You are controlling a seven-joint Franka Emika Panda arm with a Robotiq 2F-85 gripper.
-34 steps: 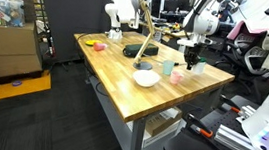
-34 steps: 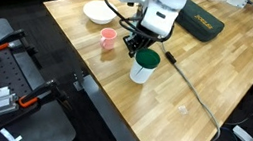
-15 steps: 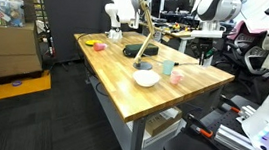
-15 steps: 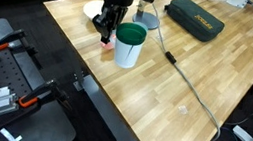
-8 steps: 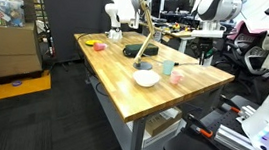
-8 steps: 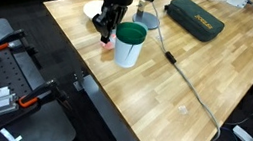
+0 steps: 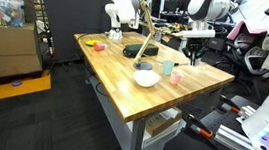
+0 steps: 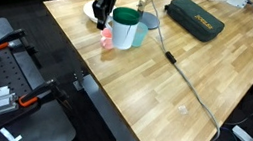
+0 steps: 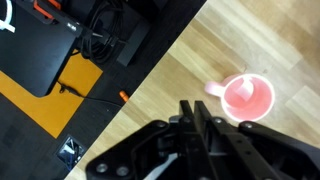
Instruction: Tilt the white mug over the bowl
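The white mug (image 8: 123, 30), green at its top, hangs upright above the wooden table, and my gripper (image 8: 102, 10) is shut on its side. In the wrist view my fingers (image 9: 196, 118) stand almost together and the mug is hidden. The pale pink cup (image 8: 106, 39) stands just below and beside the mug, and it shows in the wrist view (image 9: 247, 97). The wide white bowl (image 7: 146, 78) sits near the table's front edge. In an exterior view the bowl (image 8: 87, 7) is partly hidden behind my gripper.
A flat dark grey disc (image 8: 151, 22) lies behind the mug. A dark green case (image 8: 197, 20) lies farther back, with a grey cable (image 8: 182, 74) running across the table (image 8: 193, 101). A small yellow dish (image 7: 99, 46) sits at the far corner. Another robot arm (image 7: 119, 8) stands behind.
The mug stood on the table 2.3 s ago and is now in the air. Since half a second ago my gripper has carried it farther towards the bowl, still upright.
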